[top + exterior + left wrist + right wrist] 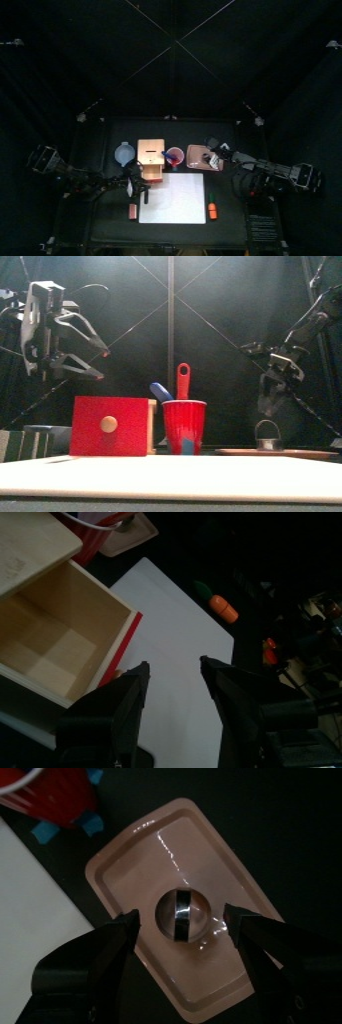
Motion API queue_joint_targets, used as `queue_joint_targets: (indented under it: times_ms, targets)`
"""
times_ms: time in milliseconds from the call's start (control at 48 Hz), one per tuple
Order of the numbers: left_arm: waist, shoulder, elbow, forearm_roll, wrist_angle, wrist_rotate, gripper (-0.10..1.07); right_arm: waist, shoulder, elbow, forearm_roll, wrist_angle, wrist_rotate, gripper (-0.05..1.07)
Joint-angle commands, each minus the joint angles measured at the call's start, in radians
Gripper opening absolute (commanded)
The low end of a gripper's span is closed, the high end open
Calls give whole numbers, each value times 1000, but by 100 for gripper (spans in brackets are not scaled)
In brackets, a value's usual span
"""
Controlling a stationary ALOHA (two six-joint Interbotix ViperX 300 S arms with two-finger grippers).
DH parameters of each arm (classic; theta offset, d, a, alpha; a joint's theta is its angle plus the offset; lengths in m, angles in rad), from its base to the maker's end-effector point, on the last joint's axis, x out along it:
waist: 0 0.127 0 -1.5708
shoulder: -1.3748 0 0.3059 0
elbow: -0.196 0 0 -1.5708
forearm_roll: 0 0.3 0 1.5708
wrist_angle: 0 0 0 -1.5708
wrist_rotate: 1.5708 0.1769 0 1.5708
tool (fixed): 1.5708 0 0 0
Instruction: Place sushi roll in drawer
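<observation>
Drawer (54, 622): upper left, tray pulled open and empty, ready to receive.
Metal cutter (185, 913): right, on pink tray (214, 848).
Right gripper (185, 918): jaws open above the cutter, not gripping.
Left gripper (174, 677): jaws wide, empty, beside the drawer.

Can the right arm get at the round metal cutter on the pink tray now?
Probably yes. The right pincer hangs directly over the round metal cutter, which lies alone on the flat pink plastic tray. Its jaws stand apart above the cutter, and nothing sits between them and it.

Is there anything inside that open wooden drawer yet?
No. In the left wrist view, the drawer is pulled open and shows only bare wood inside.
</observation>
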Motion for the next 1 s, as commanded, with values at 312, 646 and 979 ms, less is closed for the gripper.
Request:
queue_joint_targets:
  times_ms: [312,646,979]
  targets:
    - [3,-46,-3,-71,58,2,85,52,-34,11,43,-9,0,98]
    - [9,-232,95,-305,225,17,85,60,-34,20,48,-12,0,98]
    - [164,-314,137,-379,344,153,85,63,-32,29,52,-20,0,98]
